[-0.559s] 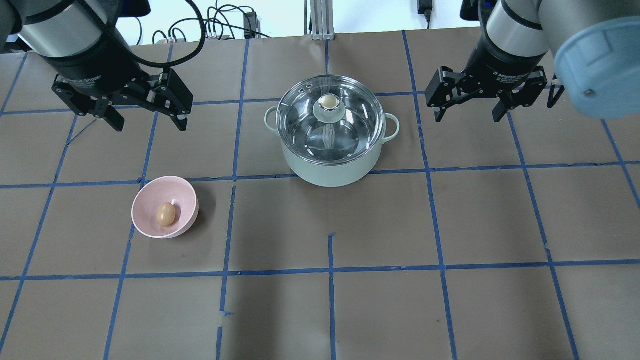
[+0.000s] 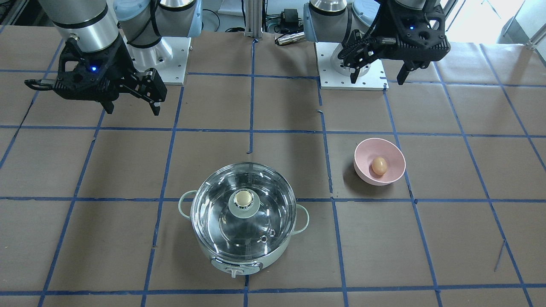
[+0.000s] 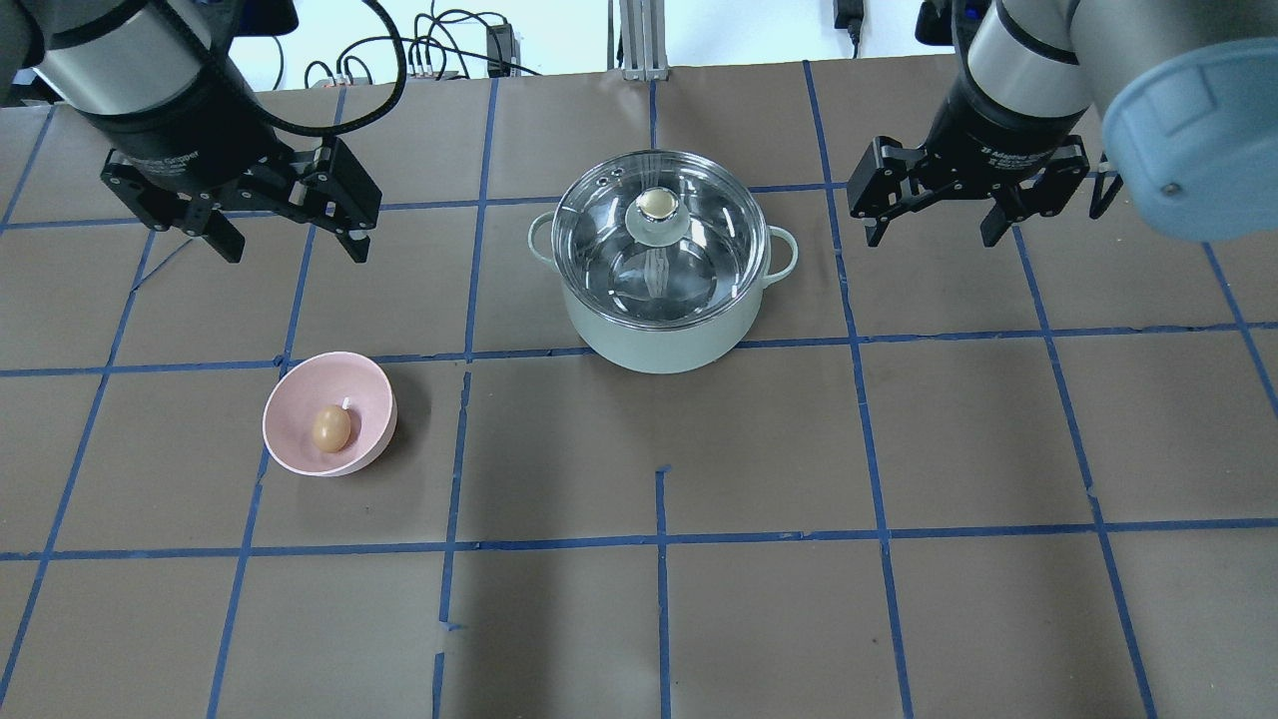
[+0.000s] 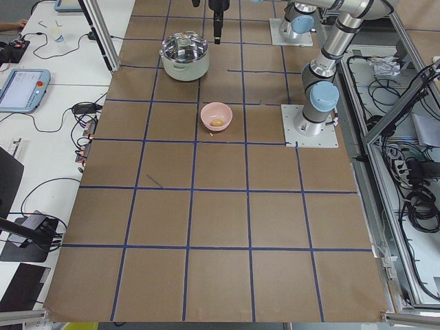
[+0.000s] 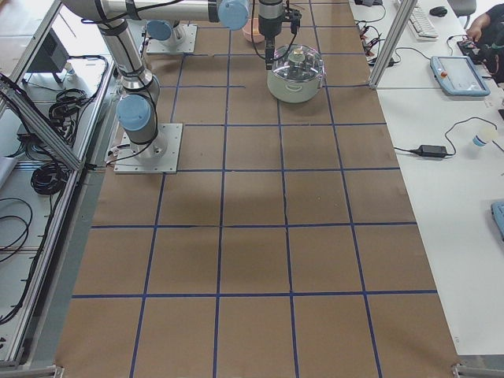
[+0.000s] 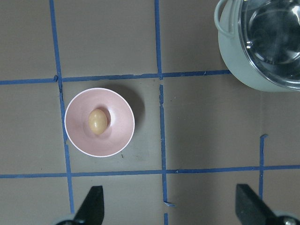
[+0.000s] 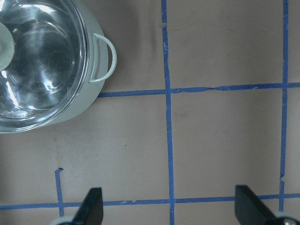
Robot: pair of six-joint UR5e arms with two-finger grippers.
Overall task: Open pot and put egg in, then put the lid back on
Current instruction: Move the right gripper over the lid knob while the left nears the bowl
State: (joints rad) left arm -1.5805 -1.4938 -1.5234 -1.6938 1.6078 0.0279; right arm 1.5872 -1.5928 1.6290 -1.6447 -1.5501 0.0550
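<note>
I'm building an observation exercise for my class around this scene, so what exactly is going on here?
Two robot arms hang over a table, and neither is handling anything. The left claw and the right claw are both open and empty, one on each side of the pot. The glass lid sits closed on the pot. The egg lies in a pink bowl on the left arm's side. The job has not begun.

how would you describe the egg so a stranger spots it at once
Find the big round mint-green pot with its clear glass lid. To the robot's left of it sits a small pink bowl. The brown-tan oval egg lies inside it, far smaller than bowl or pot.
</note>
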